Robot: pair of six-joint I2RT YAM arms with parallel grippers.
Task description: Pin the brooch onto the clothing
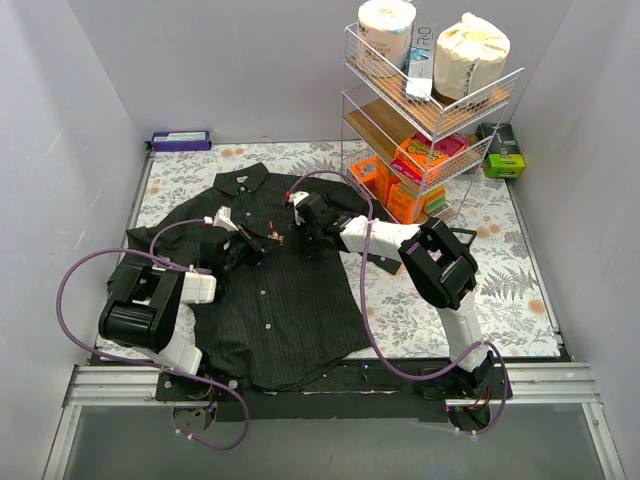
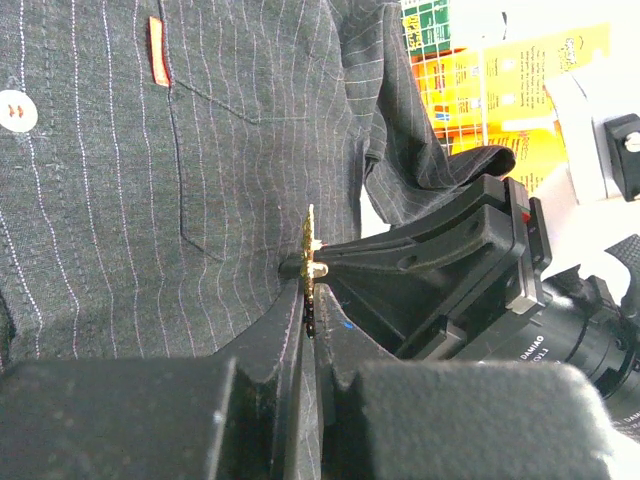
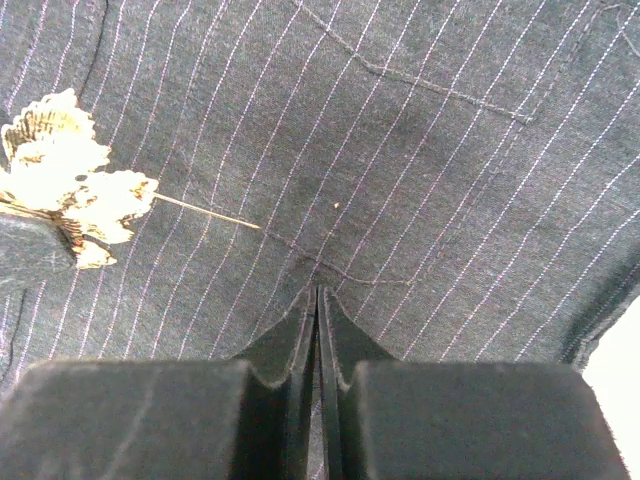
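Note:
The clothing point(image 1: 270, 290), a black pinstriped shirt, lies spread front up on the table. My left gripper point(image 1: 245, 246) is over its chest, shut on the brooch point(image 1: 275, 238). In the left wrist view the golden brooch point(image 2: 310, 240) stands edge-on at the tips of my left gripper point(image 2: 312, 312), near the chest pocket and red label point(image 2: 157, 50). My right gripper point(image 1: 300, 214) meets it from the other side. In the right wrist view the leaf-shaped brooch point(image 3: 70, 170) points its bare pin at the pocket seam near my shut right gripper point(image 3: 318, 293).
A wire rack point(image 1: 430, 110) with toilet rolls and orange boxes stands at the back right, close to the right arm. A purple box point(image 1: 181, 140) lies at the back wall and a green box point(image 1: 503, 163) at the far right. Cables loop beside both arms.

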